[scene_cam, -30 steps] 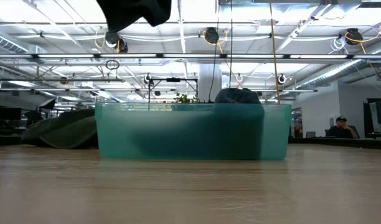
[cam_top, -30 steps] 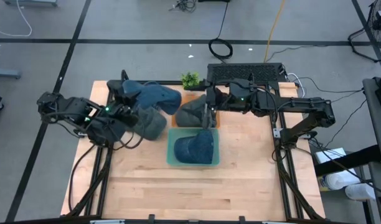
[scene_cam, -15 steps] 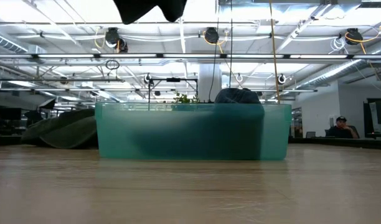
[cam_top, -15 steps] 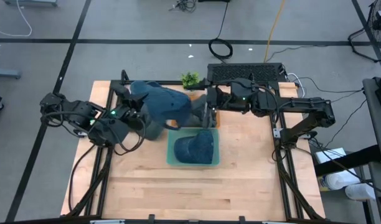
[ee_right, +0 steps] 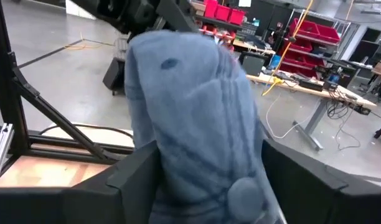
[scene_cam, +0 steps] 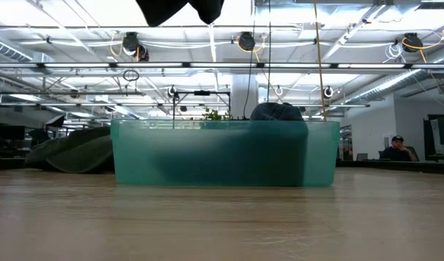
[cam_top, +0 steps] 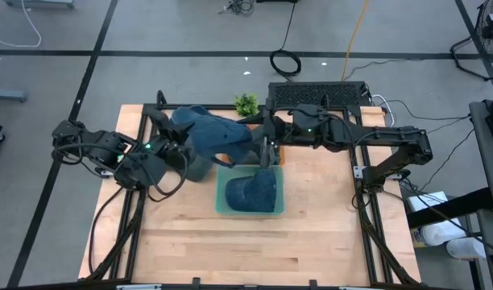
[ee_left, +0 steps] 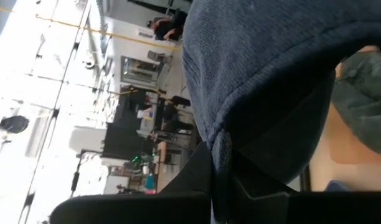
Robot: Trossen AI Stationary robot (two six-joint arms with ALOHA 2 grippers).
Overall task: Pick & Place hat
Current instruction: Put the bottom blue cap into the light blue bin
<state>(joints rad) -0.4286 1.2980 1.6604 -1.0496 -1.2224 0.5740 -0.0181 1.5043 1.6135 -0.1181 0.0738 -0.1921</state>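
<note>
My left gripper (cam_top: 179, 138) is shut on a blue hat (cam_top: 215, 135) and carries it in the air by the far left corner of the green bin (cam_top: 249, 211); its dark underside shows at the top of the low view (scene_cam: 180, 9). A dark blue hat (cam_top: 253, 190) lies inside the bin. My right gripper (cam_top: 267, 150) is open at the bin's far edge. In its wrist view the carried hat (ee_right: 190, 118) stands between its two fingers (ee_right: 131, 180). My left gripper pinches the blue hat at its seamed lower rim (ee_left: 221, 144) between its two fingers (ee_left: 193, 183). The hat is lifted clear of the table and bulges out beyond the fingers. My right gripper's fingers flank the same hat; whether they touch it, I cannot tell.
An olive-grey hat (cam_top: 196, 163) lies on the table under the carried one, left of the bin, and shows in the low view (scene_cam: 73, 150). Another grey hat (cam_top: 248, 151) sits near my right gripper. A small plant (cam_top: 246, 102) stands at the far edge, and a black mesh-covered box on the floor beyond it.
My left gripper has carried the blue hat a little toward the table's right, still shut on it and clear of the table. My right gripper has stayed about where it was.
</note>
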